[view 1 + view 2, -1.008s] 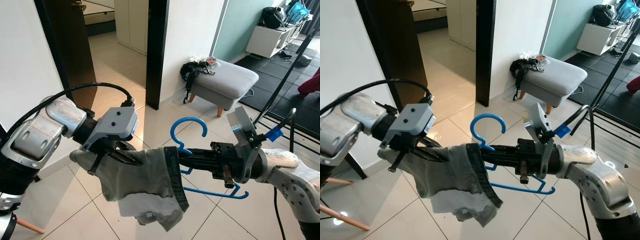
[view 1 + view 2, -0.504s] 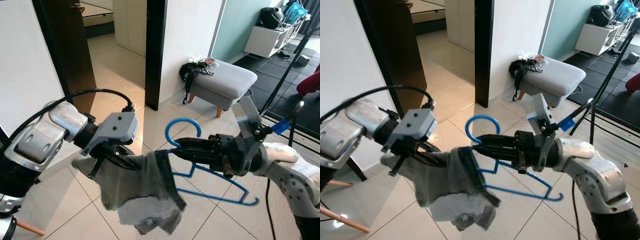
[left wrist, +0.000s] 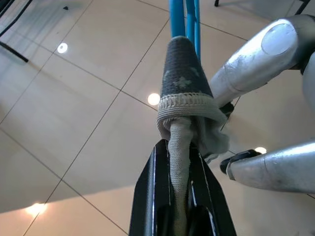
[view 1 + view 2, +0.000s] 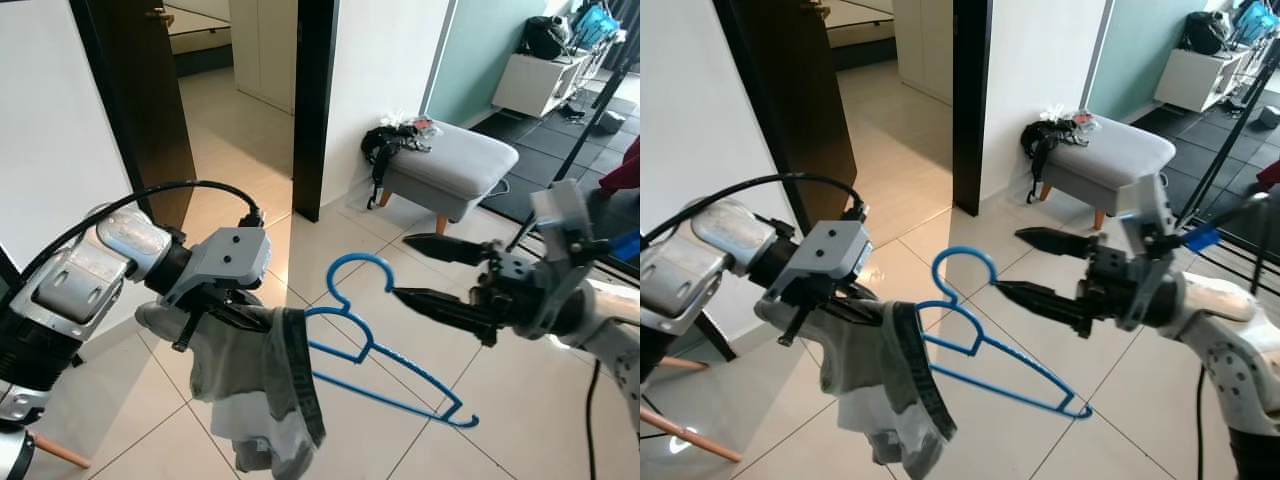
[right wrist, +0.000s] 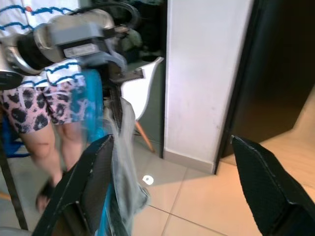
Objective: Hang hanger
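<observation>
Left eye view: your left gripper (image 4: 262,318) has its jaws pinched on the grey underwear (image 4: 255,385), draped over the blue hanger (image 4: 375,357). Just beside the hanger's hook, your right gripper (image 4: 410,268) gapes wide, holding nothing.

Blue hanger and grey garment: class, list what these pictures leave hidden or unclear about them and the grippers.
- Blue hanger: its left end, head views, covered by the grey garment.
- Hanger, right wrist view: blurred to a blue smear.
- Right gripper: open, fingers out of focus in its wrist view.
</observation>
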### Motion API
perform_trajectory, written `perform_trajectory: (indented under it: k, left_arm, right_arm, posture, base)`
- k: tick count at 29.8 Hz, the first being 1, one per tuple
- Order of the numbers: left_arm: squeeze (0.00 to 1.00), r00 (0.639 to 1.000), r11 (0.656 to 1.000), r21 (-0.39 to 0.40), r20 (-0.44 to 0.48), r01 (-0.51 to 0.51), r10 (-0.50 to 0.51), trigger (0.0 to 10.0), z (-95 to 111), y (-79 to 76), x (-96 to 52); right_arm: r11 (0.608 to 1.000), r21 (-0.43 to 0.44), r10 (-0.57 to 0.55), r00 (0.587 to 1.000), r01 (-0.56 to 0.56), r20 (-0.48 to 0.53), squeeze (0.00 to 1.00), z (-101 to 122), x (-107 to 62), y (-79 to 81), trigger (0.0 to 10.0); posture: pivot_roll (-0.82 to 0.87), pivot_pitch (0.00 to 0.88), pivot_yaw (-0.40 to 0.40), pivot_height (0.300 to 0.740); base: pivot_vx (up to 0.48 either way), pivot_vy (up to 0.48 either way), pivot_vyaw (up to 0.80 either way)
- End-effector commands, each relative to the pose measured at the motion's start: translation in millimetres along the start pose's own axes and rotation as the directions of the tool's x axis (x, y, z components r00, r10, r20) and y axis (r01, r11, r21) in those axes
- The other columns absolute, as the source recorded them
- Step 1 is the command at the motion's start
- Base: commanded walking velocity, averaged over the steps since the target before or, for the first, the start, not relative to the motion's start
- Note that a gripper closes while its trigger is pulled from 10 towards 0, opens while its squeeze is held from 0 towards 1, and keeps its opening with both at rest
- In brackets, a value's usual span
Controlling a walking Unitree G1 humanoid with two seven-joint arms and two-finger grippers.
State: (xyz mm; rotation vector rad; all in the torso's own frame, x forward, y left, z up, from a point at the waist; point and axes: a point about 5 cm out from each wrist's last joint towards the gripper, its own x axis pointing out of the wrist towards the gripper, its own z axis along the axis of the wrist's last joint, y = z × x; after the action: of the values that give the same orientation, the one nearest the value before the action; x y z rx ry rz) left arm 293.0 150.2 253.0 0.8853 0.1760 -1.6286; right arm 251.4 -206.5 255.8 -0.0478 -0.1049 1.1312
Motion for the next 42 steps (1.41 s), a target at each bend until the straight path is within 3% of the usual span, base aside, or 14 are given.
perform_trajectory:
  k: [1, 11, 12, 17, 18, 22, 23, 26, 27, 28, 30, 32, 34, 42]
  left_arm:
    - [0.00, 1.000, 0.999, -0.021, 0.005, -0.028, 0.028, 0.0, -6, -1.1, 3.1]
    - [0.00, 0.988, 0.987, -0.021, -0.013, -0.157, 0.157, 0.0, -14, 8.6, -11.9]
    - [0.00, 0.981, 0.981, -0.016, 0.012, -0.195, 0.195, 0.0, -11, 12.8, -19.6]
    - [0.00, 0.968, 0.970, -0.007, 0.050, -0.244, 0.244, 0.0, -6, 18.0, -29.7]
    - [0.00, 0.957, 0.960, 0.043, 0.105, -0.275, 0.269, 0.0, 9, 22.6, -40.6]
    - [0.00, 0.946, 0.950, 0.098, 0.164, -0.298, 0.280, 0.0, 24, 25.8, -50.1]
    - [0.00, 0.941, 0.945, 0.120, 0.192, -0.304, 0.278, 1.7, 31, 26.7, -52.7]
    - [0.00, 0.933, 0.938, 0.158, 0.243, -0.309, 0.267, 2.3, 42, 27.6, -54.9]
    - [0.00, 0.928, 0.933, 0.176, 0.266, -0.314, 0.262, 3.1, 47, 27.8, -54.5]
    - [0.00, 0.922, 0.930, 0.188, 0.293, -0.316, 0.254, 6.0, 52, 27.8, -53.4]
    - [0.00, 0.917, 0.928, 0.194, 0.310, -0.318, 0.249, 6.0, 54, 27.7, -52.7]
    - [0.00, 0.913, 0.928, 0.200, 0.333, -0.314, 0.237, 9.0, 57, 27.2, -51.7]
    - [0.00, 0.912, 0.929, 0.203, 0.341, -0.310, 0.230, 9.9, 58, 26.7, -51.3]
    - [0.00, 0.856, 0.932, 0.190, 0.484, -0.308, 0.184, 10.0, 77, 24.2, -48.5]
  right_arm:
    - [0.998, 0.003, -0.056, 0.998, 0.056, -0.002, 1.00, -1, -13.2, 0.6, 10.0]
    - [0.987, 0.070, -0.145, 0.989, 0.147, -0.031, 1.00, -13, -44.2, 11.4, 10.0]
    - [0.979, 0.111, -0.175, 0.985, 0.174, -0.003, 0.62, -16, -53.3, 13.0, 10.0]
    - [0.964, 0.166, -0.219, 0.975, 0.210, 0.038, 0.62, -19, -65.9, 15.7, 10.0]
    - [0.941, 0.245, -0.257, 0.964, 0.234, 0.063, 0.00, -30, -78.7, 20.2, 10.0]
    - [0.918, 0.321, -0.271, 0.959, 0.234, 0.077, 0.00, -41, -88.0, 27.3, 10.0]
    - [0.910, 0.352, -0.264, 0.961, 0.222, 0.077, 0.00, -46, -90.1, 31.3, 10.0]
    - [0.893, 0.401, -0.251, 0.966, 0.203, 0.069, 0.00, -55, -92.0, 38.4, 10.0]
    - [0.886, 0.421, -0.246, 0.967, 0.197, 0.064, 0.00, -59, -92.1, 41.5, 10.0]
    - [0.878, 0.438, -0.239, 0.969, 0.191, 0.057, 0.00, -63, -92.1, 44.7, 10.0]
    - [0.874, 0.449, -0.234, 0.971, 0.187, 0.052, 0.00, -66, -92.1, 46.7, 10.0]
    - [0.865, 0.465, -0.239, 0.970, 0.189, 0.051, 0.00, -69, -92.7, 48.0, 10.0]
    - [0.861, 0.469, -0.245, 0.968, 0.195, 0.048, 0.00, -71, -93.3, 47.9, 10.0]
    - [0.862, 0.455, -0.283, 0.957, 0.225, 0.064, 0.00, -70, -88.1, 38.6, 10.0]
  posture:
    - [-0.01, 0.033, -0.023, 0.740]
    - [-0.01, 0.040, -0.030, 0.740]
    - [-0.02, 0.040, -0.031, 0.740]
    - [-0.02, 0.040, -0.031, 0.740]
    - [-0.02, 0.034, -0.036, 0.740]
    - [-0.02, 0.032, -0.036, 0.740]
    - [-0.02, 0.027, -0.038, 0.740]
    - [-0.02, 0.024, -0.037, 0.740]
    - [-0.02, 0.024, -0.037, 0.740]
    - [-0.02, 0.024, -0.037, 0.740]
    - [-0.02, 0.024, -0.037, 0.740]
    - [-0.02, 0.022, -0.037, 0.740]
    - [-0.02, 0.022, -0.037, 0.740]
    - [-0.02, 0.028, -0.037, 0.740]
  base:
    - [0.000, 0.000, 0.00]
    - [0.000, 0.000, 0.00]
    - [0.000, 0.000, 0.00]
    - [0.000, 0.000, 0.00]
    - [0.000, 0.000, 0.00]
    - [0.000, 0.000, 0.00]
    - [0.000, 0.000, 0.00]
    - [0.000, 0.000, 0.00]
    - [0.000, 0.000, 0.00]
    - [0.000, 0.000, 0.00]
    - [0.000, 0.000, 0.00]
    - [0.000, 0.000, 0.00]
    - [0.000, 0.000, 0.00]
    - [0.000, 0.000, 0.00]
